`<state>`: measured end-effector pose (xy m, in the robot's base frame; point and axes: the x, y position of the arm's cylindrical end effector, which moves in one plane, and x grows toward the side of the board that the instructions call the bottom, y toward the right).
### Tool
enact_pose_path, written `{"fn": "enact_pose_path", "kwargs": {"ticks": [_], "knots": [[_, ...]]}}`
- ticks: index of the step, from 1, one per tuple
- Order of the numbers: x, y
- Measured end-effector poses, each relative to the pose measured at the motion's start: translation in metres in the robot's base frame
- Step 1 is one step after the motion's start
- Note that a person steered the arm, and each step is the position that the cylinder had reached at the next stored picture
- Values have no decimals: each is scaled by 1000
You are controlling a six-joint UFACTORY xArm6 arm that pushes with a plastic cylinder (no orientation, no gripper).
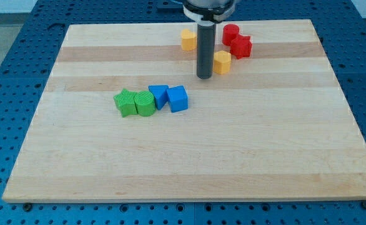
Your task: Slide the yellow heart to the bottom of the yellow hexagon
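Observation:
My tip (204,77) rests on the wooden board (183,162) in the upper middle of the view. A yellow block (222,62), which looks like the hexagon, sits just right of the tip, touching the rod or almost so. A second yellow block (188,39), which looks like the heart, lies further up and to the left, partly behind the rod. The heart is above and to the left of the hexagon.
Two red blocks sit right of the rod: a round one (231,32) and a star-like one (240,46). At centre left is a row: a green star (126,102), a green round block (145,103), a blue triangle (158,95) and a blue cube (178,98).

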<state>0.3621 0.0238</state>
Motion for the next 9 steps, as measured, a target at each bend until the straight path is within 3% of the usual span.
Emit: {"fn": "enact_pose_path", "kwargs": {"ticks": [3,4,5,6,7,8,9], "knots": [[-20,50],[-22,29],[-22,-30],[-44,-87],[-101,-104],[-139,-105],[-144,-76]]}}
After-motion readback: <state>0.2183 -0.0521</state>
